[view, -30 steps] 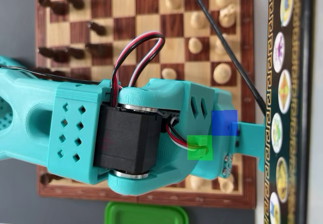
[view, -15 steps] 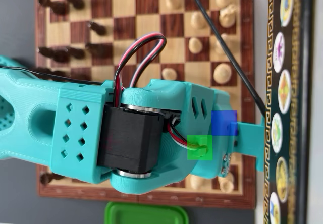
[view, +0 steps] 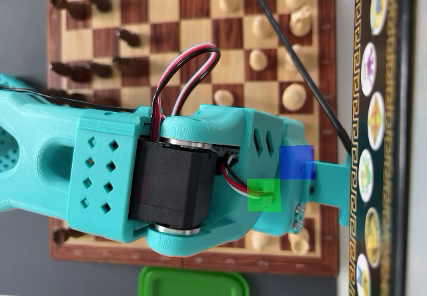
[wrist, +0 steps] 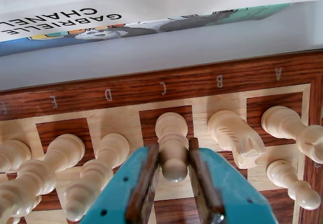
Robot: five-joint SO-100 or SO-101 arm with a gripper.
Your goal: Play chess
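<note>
Pale wood between teal jaws: in the wrist view the gripper (wrist: pixel 173 156) is clamped on a light chess piece (wrist: pixel 172 144), a slim turned piece with a rounded head, standing on the dark square by the letter C at the chessboard (wrist: pixel 151 85) edge. A knight (wrist: pixel 236 137) stands just to its right. From overhead, the teal arm (view: pixel 133 176) covers much of the chessboard, dark pieces (view: pixel 80 69) grouped top left.
</note>
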